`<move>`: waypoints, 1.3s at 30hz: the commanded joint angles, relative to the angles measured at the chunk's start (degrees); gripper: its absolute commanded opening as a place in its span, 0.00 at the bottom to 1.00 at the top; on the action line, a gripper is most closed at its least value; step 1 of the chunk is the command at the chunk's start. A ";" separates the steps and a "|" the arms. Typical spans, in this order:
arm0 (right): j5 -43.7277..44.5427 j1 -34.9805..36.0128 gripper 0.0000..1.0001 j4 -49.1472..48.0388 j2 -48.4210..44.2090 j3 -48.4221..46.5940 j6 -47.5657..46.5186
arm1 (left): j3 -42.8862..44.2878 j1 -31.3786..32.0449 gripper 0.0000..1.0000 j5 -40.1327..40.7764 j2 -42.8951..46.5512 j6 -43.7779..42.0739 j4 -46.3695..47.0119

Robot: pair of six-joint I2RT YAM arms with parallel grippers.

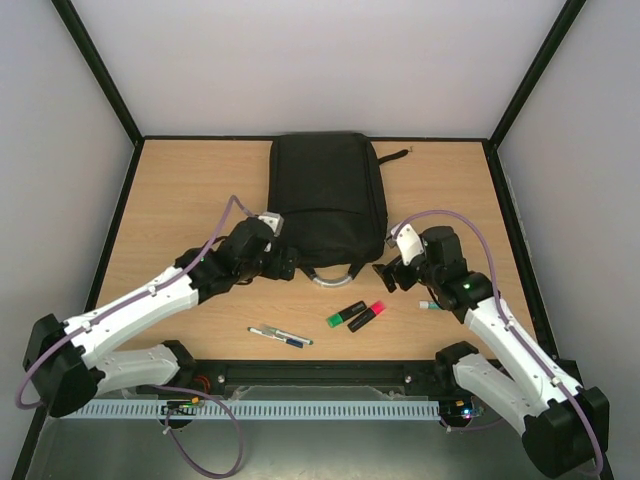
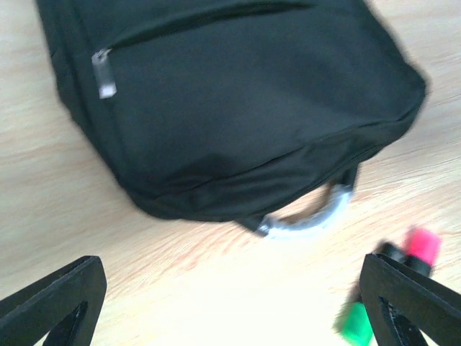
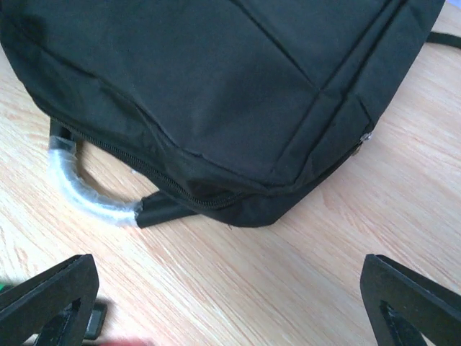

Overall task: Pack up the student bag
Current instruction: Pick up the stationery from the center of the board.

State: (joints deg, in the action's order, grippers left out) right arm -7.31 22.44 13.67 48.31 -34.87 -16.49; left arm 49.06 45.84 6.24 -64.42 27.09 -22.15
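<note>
The black student bag lies flat at the table's middle back, its grey-silver loop handle pointing to the near side. My left gripper is open and empty, just off the bag's near left corner. In the left wrist view the bag and handle lie ahead of the wide-spread fingers. My right gripper is open and empty by the near right corner. The right wrist view shows the bag, its shut zipper edge and the handle.
A green highlighter and a pink highlighter lie in front of the bag. A pen lies nearer the table's front edge. A small teal thing sits beside the right arm. The bag's black strap trails at the back right.
</note>
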 commanded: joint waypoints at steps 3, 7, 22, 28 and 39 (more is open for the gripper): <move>-10.24 -0.11 1.00 3.21 1.07 0.66 -3.05 | 2.54 -0.73 0.99 0.73 -5.08 0.79 -12.48; -20.08 0.02 0.83 9.52 5.07 -2.32 -9.66 | -3.20 -0.76 0.98 -1.65 -0.41 3.39 -6.51; -2.45 20.19 0.40 15.27 18.78 -6.93 -19.98 | -8.19 -0.76 0.93 -10.58 -2.65 6.76 -1.27; 4.10 25.99 0.38 13.48 26.04 -7.55 -21.92 | -9.19 -0.76 0.93 -10.00 -1.07 6.71 -1.69; 7.09 27.21 0.39 11.26 31.64 -8.08 -21.69 | -10.09 -0.86 0.94 -9.49 -0.06 6.42 -1.92</move>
State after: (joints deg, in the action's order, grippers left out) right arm -1.83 49.15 25.04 78.81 -41.32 -38.26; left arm 39.53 45.30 -3.40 -65.56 33.65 -23.49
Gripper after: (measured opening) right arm 0.388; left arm 0.936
